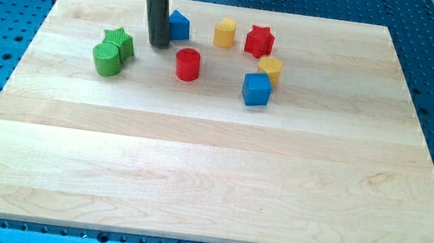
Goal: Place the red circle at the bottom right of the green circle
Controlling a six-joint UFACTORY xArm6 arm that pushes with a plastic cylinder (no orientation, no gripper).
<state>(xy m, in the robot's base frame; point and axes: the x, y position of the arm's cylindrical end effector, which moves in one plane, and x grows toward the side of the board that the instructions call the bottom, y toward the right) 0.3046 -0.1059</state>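
The red circle (pixel 187 64) stands on the wooden board in the upper middle of the view. The green circle (pixel 107 59) stands to its left, touching a green star (pixel 118 41) just above it. My tip (pixel 158 44) rests on the board between them, up and to the left of the red circle and to the right of the green star. It sits just left of a blue block with a pointed top (pixel 178 25). It touches neither circle.
A yellow rounded block (pixel 225 33), a red star (pixel 259 41), a yellow block (pixel 270 68) and a blue cube (pixel 256 89) sit to the right of the red circle. The board (pixel 209 179) lies on a blue perforated table.
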